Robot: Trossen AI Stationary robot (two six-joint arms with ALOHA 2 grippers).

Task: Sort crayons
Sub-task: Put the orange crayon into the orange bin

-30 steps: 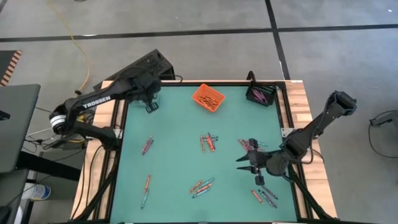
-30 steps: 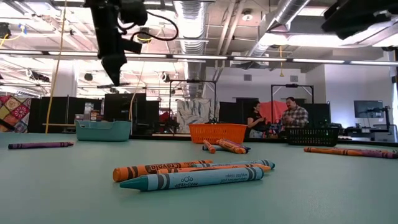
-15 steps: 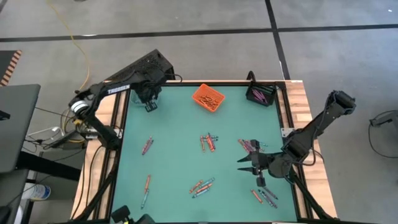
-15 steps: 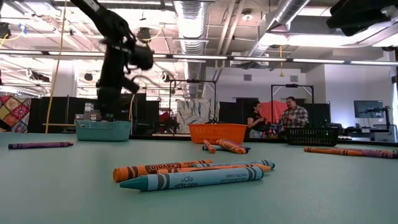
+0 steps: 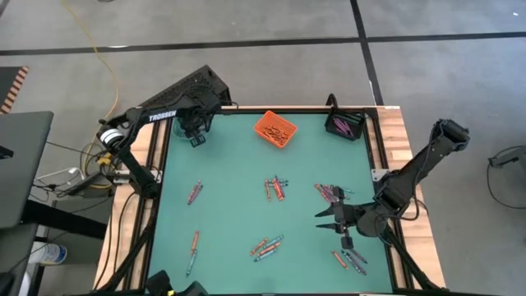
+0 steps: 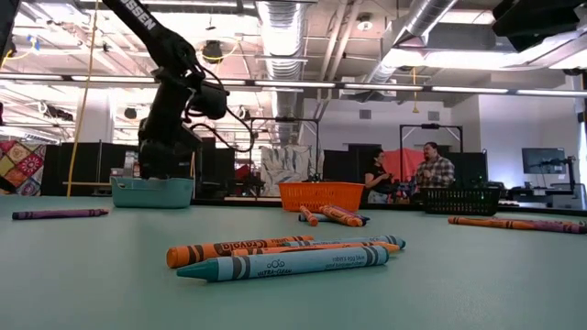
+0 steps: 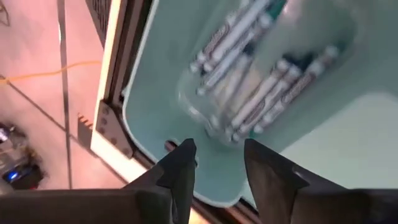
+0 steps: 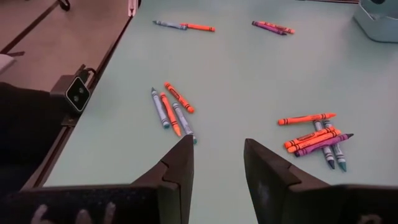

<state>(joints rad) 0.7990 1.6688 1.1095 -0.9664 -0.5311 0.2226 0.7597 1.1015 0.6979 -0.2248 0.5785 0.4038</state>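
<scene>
Open mat (image 5: 230, 214) between crayon clusters (image 5: 275, 187); bins (image 5: 274, 128) line far edge, seemingly passable gaps between.

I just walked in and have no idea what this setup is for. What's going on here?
A two-armed robot is sorting crayons by colour into small bins. The left gripper hangs open over the teal bin at the table's far left corner, which already holds blue-grey crayons. The right gripper hovers open and empty above the mat's right side. An orange bin and a black bin hold crayons too. Many loose crayons lie scattered on the green mat.
</scene>
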